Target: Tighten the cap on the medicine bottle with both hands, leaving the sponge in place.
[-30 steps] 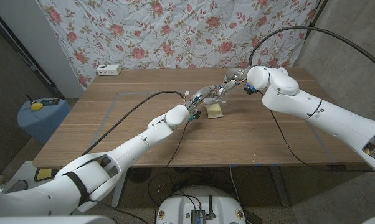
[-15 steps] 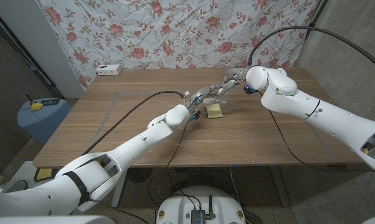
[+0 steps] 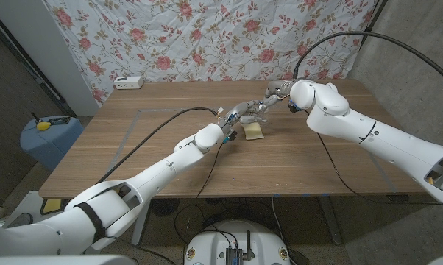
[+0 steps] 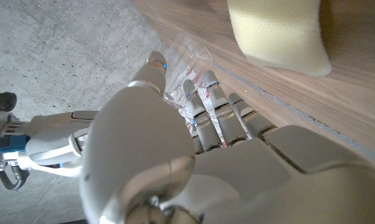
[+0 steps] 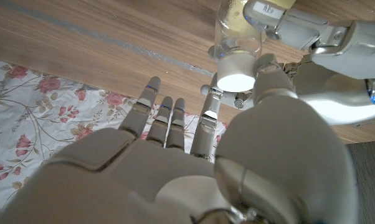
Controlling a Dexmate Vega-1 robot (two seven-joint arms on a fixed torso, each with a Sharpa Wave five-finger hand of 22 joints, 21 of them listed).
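The clear medicine bottle with its white cap is held above the table's far middle. My left hand grips the bottle's body; its fingers wrap the glass, and the bottle shows past that hand in the left wrist view. My right hand meets it from the right. In the right wrist view that hand pinches the cap between thumb and one finger, the other fingers spread. The yellow sponge lies on the wood just in front of the bottle, and the sponge is untouched.
The wooden table carries a small white box at its back left edge. A blue bin stands on the floor to the left. A floral curtain hangs behind the table. Black cables trail along both arms.
My right arm has edged slightly to the left toward the bottle. The left hand, the bottle and the sponge have stayed put.
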